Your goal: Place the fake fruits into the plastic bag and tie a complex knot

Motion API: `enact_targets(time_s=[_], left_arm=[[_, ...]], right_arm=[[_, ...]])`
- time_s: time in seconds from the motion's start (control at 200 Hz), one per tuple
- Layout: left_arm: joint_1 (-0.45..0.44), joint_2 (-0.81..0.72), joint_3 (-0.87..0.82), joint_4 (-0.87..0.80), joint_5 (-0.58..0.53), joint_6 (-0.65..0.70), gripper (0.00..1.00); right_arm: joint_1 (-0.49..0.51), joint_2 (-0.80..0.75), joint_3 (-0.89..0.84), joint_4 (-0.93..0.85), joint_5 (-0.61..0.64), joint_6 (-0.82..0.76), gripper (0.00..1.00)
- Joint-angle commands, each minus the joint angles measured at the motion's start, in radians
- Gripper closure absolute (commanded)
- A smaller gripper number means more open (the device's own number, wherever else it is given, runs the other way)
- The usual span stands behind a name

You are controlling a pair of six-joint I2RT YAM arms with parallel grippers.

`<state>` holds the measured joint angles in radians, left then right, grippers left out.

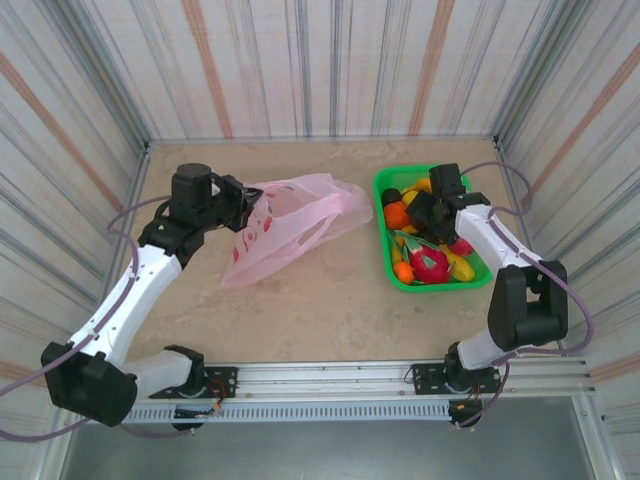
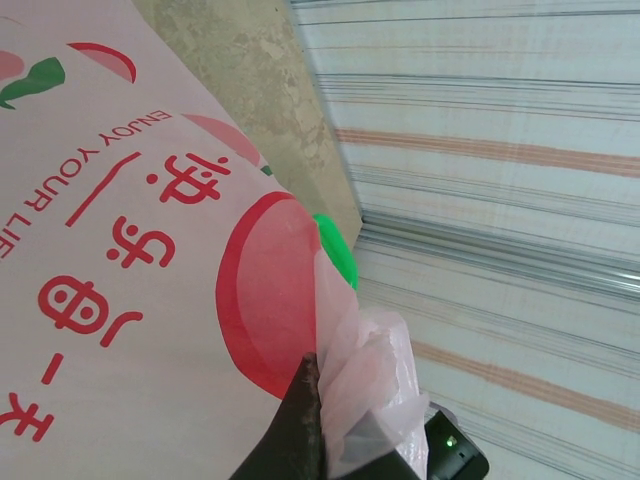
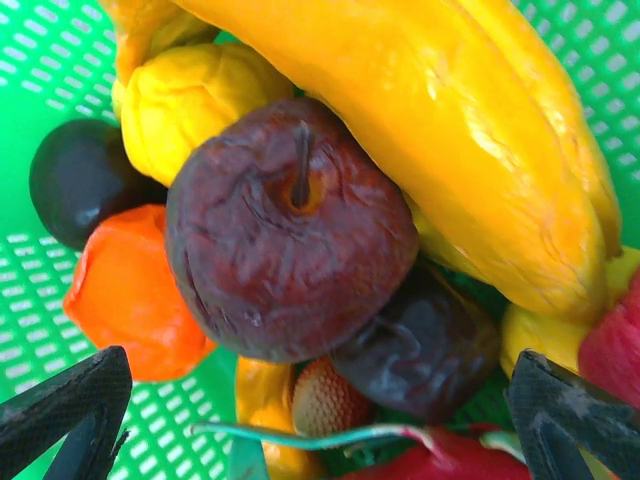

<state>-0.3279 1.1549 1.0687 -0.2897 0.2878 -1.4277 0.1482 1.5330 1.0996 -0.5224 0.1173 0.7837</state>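
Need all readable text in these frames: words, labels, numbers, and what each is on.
"ENJOY YOUR LIF": red capitals on the plastic bag, left wrist view; it runs off the frame edge.
Large red characters beside it on the same bag: non-Latin script, turned sideways, not reliably readable.
Red print on the bag in the top view: too small to read.
Green basket and fake fruits: no text.

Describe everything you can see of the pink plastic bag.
The plastic bag is thin, translucent pink film printed with red peach pictures and red lettering. It lies flat and crumpled on the beige table, a loop handle toward the right. The shut left pincer pinches a bunched edge at its left end. It looks empty.
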Motion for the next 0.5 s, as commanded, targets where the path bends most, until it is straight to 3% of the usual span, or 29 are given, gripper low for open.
enact_targets(time_s=[0.0, 0.496], left_arm=[[0.004, -0.030, -0.001, 0.020, 0.007, -0.018, 1.00], [0.003, -0.028, 0.001, 0.017, 0.008, -0.013, 1.00]], right_arm=[[-0.002, 0.028, 0.013, 0.074, 0.039, 0.014, 0.01], [-0.002, 0.190, 0.094, 0.135, 0.082, -0.006, 0.01]])
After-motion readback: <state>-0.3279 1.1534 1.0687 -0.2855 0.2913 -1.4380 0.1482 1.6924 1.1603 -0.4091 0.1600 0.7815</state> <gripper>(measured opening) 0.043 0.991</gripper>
